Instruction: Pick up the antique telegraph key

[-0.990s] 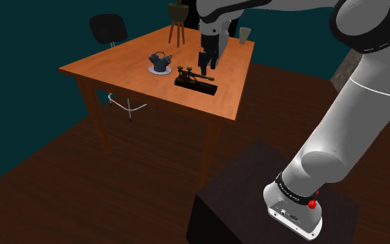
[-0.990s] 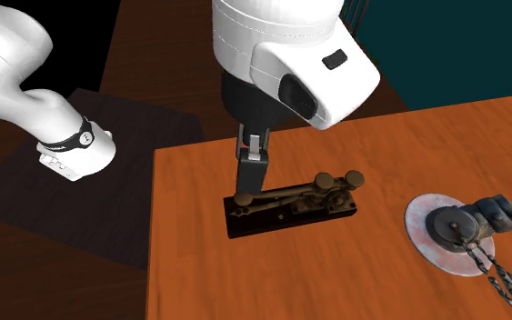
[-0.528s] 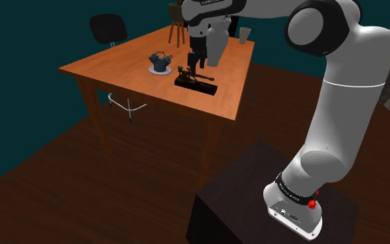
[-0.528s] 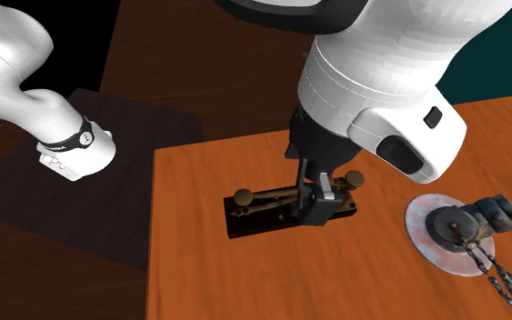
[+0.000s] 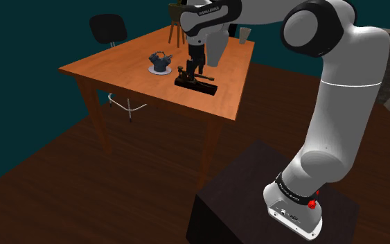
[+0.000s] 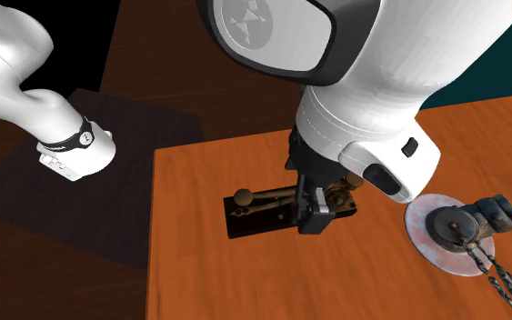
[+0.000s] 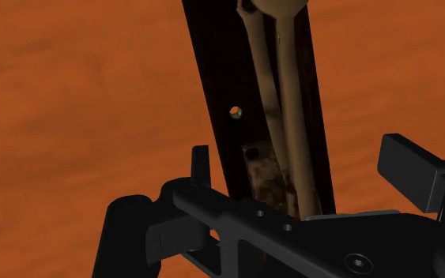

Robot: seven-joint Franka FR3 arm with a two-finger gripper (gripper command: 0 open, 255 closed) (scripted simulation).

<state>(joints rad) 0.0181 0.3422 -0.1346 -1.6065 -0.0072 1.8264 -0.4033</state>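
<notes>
claw (image 6: 312,205) low over the telegraph key (image 6: 258,207), fingers apart, nothing gripped.
the key lies flat on the orange-brown bench (image 5: 117,69), nr the edge that faces the stand (image 5: 255,201) in the shoulder view: a dark oblong base w/ a brass-coloured lever along it. the claw sits over the half of the key nearer a round grey plate (image 6: 429,238). its fingers (image 7: 201,162) straddle the base. in the wrist view one fingertip is just beside the base edge & the other stands clear, so the key is btwn them but not clasped. the plate carries a dark object & rests beside the key, apart from it. a black chair (image 5: 108,29) stands behind the bench.
</notes>
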